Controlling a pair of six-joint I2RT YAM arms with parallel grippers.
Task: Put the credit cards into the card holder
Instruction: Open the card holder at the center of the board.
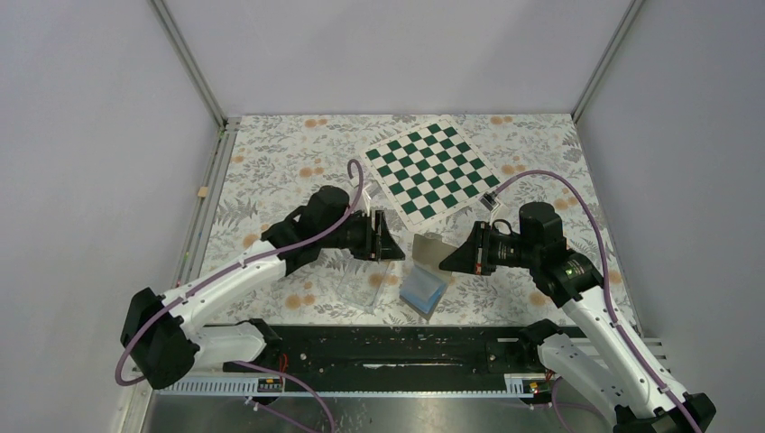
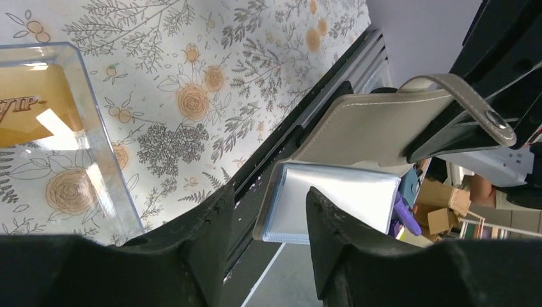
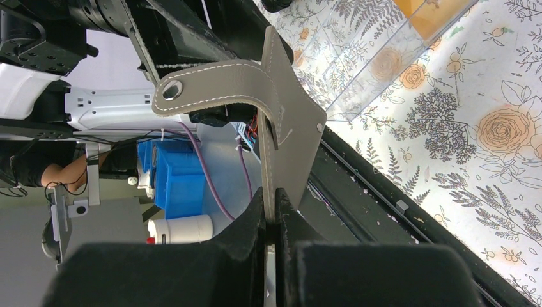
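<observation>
Right gripper is clamped tight on the edge of the card holder's grey cover, fingers pressed together with the leather sandwiched between; cover stands roughly on edge, strap with its snap stud curling off to one side; pale blue-grey pockets fall open below the cover, near the front rail of the table; can't tell whether they touch the surface. Left gripper has jaws apart with nothing between them, pointed at the open pocket side of the holder, close but not in contact. One orange-yellow credit card lies flat inside the clear tray, lettering on its face partly readable; can't tell whether more cards sit under it. Tray sits on the floral cloth just left of the holder, below the left gripper in the top view. Chessboard lies further back, well apart from both grippers.
</observation>
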